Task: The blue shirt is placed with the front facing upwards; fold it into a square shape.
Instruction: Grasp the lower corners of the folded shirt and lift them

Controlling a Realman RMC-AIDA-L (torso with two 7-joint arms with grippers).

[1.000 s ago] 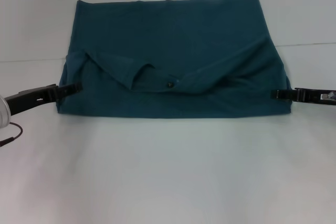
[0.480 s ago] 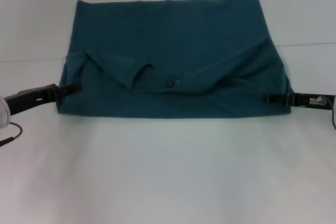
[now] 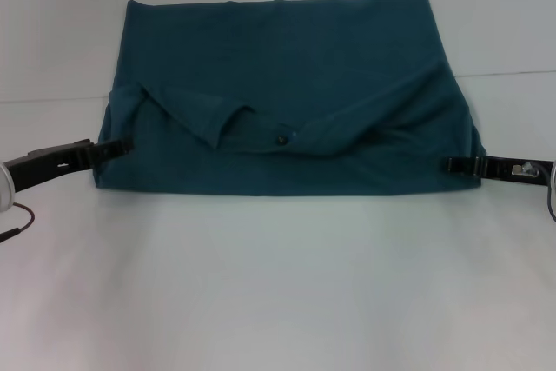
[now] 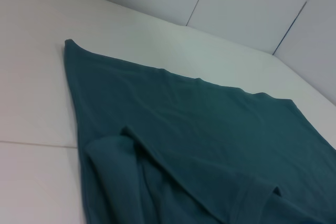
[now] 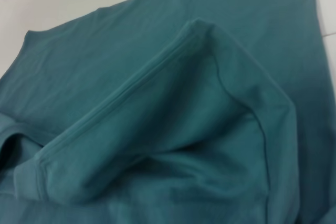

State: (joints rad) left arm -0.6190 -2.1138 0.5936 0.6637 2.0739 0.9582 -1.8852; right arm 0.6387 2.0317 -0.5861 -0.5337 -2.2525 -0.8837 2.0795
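Observation:
The blue shirt point(image 3: 287, 76) lies on the white table point(image 3: 278, 284), doubled over, with its collar point(image 3: 252, 125) and shoulders turned toward the near edge. A small dark spot point(image 3: 281, 139) sits by the collar. My left gripper point(image 3: 120, 147) hovers at the shirt's left edge, its tip above the folded sleeve. Over on the right edge, my right gripper point(image 3: 453, 163) reaches slightly over the cloth. The left wrist view shows the shirt point(image 4: 210, 129) and its folded sleeve. A folded sleeve of the shirt point(image 5: 157, 108) fills the right wrist view close up.
A seam in the tabletop point(image 3: 512, 73) runs across behind the shirt's middle. A thin dark cable point(image 3: 19, 223) hangs by my left arm. White table surface stretches in front of the shirt and on both sides.
My right gripper slid inward over the shirt's right edge, then drew back outward a little. The left gripper and the shirt have stayed as they were.

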